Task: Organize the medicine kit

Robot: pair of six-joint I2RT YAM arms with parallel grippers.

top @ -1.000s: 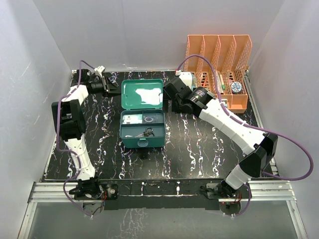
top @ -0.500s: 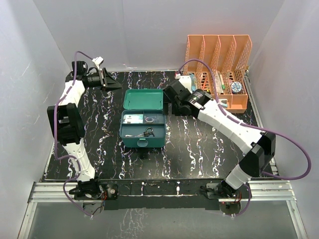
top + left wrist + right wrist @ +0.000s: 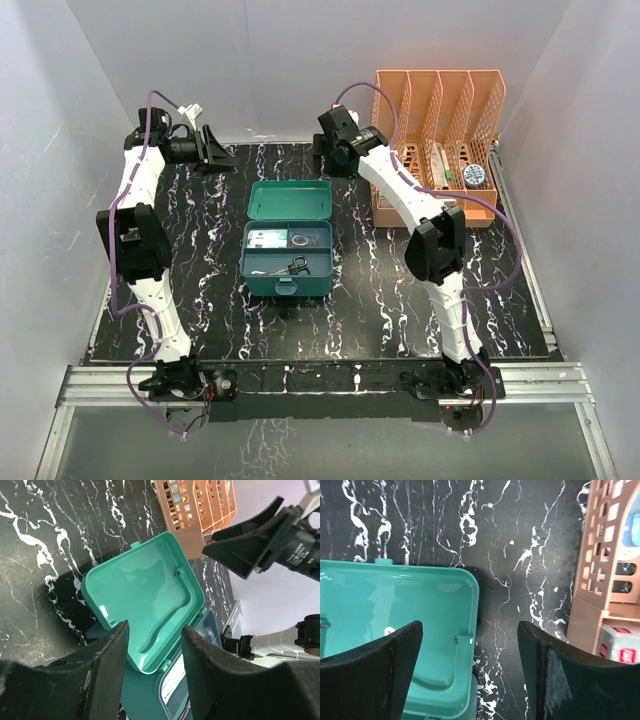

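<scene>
The medicine kit (image 3: 287, 262) is a teal box that stands open in the middle of the black marble table. Its lid (image 3: 290, 200) is raised behind it, and a dark scissor-like tool (image 3: 297, 264) and a white card lie inside. My left gripper (image 3: 222, 155) is open and empty, held high at the far left, off the lid's left corner. In the left wrist view the lid (image 3: 145, 590) shows between its fingers (image 3: 102, 675). My right gripper (image 3: 335, 162) is open and empty, raised behind the lid's right corner. The right wrist view shows the lid's corner (image 3: 395, 625) below its fingers (image 3: 555, 680).
An orange mesh file rack (image 3: 440, 140) stands at the far right with small boxes and a round tin in its slots. It also shows in the right wrist view (image 3: 600, 555), with a white box (image 3: 620, 647) at its foot. White walls close three sides.
The left gripper has risen, and the right has drawn back from the lid's side toward the far edge and come down. The right arm has folded upright. The lid stays up and looks shorter from above.
</scene>
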